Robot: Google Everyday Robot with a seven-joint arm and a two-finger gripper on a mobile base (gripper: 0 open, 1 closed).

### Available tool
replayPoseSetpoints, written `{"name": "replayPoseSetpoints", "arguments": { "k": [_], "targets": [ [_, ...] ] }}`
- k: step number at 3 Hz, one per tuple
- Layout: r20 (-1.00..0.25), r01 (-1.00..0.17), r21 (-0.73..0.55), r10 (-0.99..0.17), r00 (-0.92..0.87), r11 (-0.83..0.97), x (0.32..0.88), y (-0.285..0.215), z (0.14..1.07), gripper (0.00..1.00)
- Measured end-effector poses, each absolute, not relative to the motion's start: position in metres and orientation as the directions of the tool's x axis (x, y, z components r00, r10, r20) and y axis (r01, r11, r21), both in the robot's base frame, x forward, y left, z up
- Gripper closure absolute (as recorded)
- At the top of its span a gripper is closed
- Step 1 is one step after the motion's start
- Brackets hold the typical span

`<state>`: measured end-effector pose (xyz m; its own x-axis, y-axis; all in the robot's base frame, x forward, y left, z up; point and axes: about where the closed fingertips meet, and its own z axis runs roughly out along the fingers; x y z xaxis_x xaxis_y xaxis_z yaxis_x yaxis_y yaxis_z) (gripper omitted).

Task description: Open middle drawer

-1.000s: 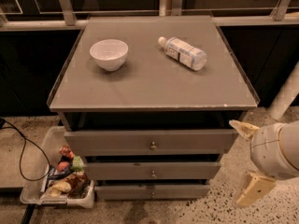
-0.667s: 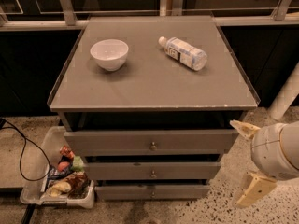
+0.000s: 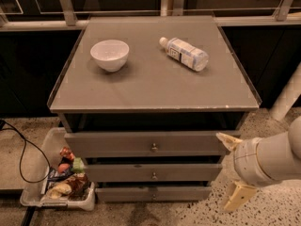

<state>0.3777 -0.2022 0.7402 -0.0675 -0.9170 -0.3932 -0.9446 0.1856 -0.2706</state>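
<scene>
So far the middle drawer (image 3: 117, 172) is shut, flush between the top drawer (image 3: 108, 144) and the bottom drawer (image 3: 141, 193) in the front of the desk (image 3: 150, 91). The tool (image 3: 225, 171) hangs off to the right of the drawer fronts, released, with its two fingers spread and nothing between them. To do the reach well, it should swing left to the small knob (image 3: 154, 175) at the drawer's centre, at that knob's height and not the one above, close around it squarely, then pull straight out so the drawer does not bind. Against a second ago, the tool has edged left and slightly lower, nearer the drawers. The bowl (image 3: 109, 54) and bottle (image 3: 184, 53) on top are unmoved.
</scene>
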Motion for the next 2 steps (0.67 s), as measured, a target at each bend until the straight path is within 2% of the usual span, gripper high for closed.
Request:
{"name": "replayPoseSetpoints", "arguments": {
  "k": [2],
  "targets": [
    [-0.455,-0.920,-0.323,-0.889,-0.056,0.223,0.397,-0.218,0.645,0.00]
  ]
}}
